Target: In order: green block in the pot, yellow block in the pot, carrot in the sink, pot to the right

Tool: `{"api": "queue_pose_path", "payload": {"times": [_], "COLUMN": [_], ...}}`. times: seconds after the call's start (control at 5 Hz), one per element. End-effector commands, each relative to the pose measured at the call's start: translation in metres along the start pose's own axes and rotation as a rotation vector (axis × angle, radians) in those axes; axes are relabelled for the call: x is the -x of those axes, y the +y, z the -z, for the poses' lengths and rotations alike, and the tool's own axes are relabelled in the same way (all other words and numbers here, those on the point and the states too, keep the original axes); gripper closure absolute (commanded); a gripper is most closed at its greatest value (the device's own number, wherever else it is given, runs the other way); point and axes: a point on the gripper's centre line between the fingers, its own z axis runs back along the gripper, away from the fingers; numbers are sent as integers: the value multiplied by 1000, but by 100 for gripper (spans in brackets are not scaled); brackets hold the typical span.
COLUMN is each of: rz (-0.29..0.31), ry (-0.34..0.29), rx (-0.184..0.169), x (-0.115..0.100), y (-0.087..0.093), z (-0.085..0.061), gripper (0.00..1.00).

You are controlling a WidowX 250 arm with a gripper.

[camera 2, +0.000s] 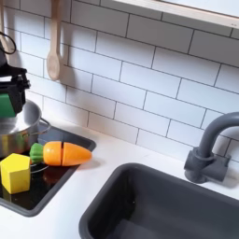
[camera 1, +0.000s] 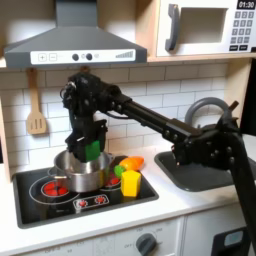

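Gripper (camera 1: 88,147) hangs directly over the pot (camera 1: 80,170), jaws pinched on the green block (camera 1: 91,148), block held just above the pot's rim. Pot sits on the stove top (camera 1: 60,195) toward its back left in the first exterior view. Yellow block (camera 1: 131,183) stands at the stove top's front right corner, carrot (camera 1: 131,164) lies just behind it, leafy end pointing at the pot. In the second exterior view the yellow block (camera 2: 15,173) and carrot (camera 2: 61,153) lie near each other, apart from the pot (camera 2: 19,135). Sink (camera 2: 159,205) sits at the table's right in both exterior views, faucet (camera 2: 210,149) at its back edge.
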Motion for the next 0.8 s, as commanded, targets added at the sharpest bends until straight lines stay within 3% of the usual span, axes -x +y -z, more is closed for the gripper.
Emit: {"api": "queue_pose_path", "payload": {"times": [0.0, 0.2, 0.6], "rz": [31, 37, 77], "ry": [-16, -32, -19], "rx": [-4, -5, -2], "x": [3, 7, 31], "y": [-8, -10, -33], "z": [-9, -17, -21], "gripper": [0, 0, 0]}}
